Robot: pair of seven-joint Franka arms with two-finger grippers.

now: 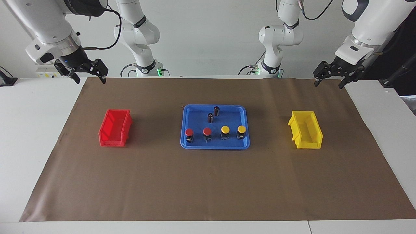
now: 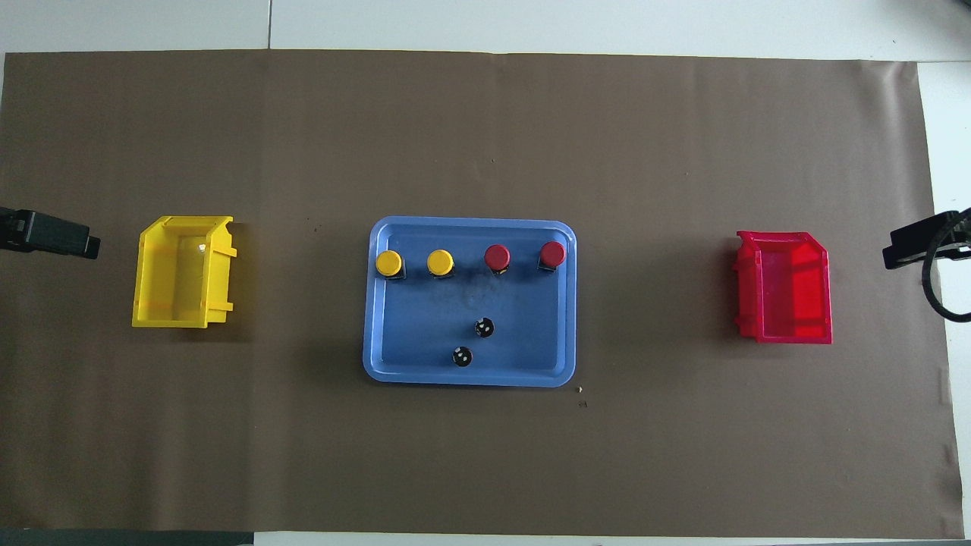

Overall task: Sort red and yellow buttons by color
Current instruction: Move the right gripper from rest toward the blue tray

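Tray: a shallow blue plastic tray [image 1: 215, 145] with rounded corners lies at the middle of the brown paper mat [image 1: 208, 185], between the two bins.
Tray contents, row farthest from the robots: four push-button switches on black boxy bases stand upright in a line. The two red-capped buttons [image 1: 188, 133] [image 1: 207, 132] take the half toward the right arm's end; the two yellow-capped buttons [image 1: 225, 130] [image 1: 241, 129] take the half toward the left arm's end.
Tray contents, nearer to the robots: two small dark cylinders [image 1: 216, 111] [image 1: 210, 117] stand close together, apart from the button row.
Red bin: an open red plastic bin [image 1: 115, 128] sits on the mat toward the right arm's end, well apart from the tray; nothing shows inside it.
Yellow bin: an open yellow plastic bin [image 1: 305, 130] sits toward the left arm's end, likewise well apart; nothing shows inside it.
Right gripper [image 1: 89, 76]: hangs in the air near the middle of the mat's edge at its own end, jaws spread and holding nothing.
Left gripper [image 1: 328, 81]: hangs near the middle of the mat's edge at its own end, jaws spread and holding nothing.
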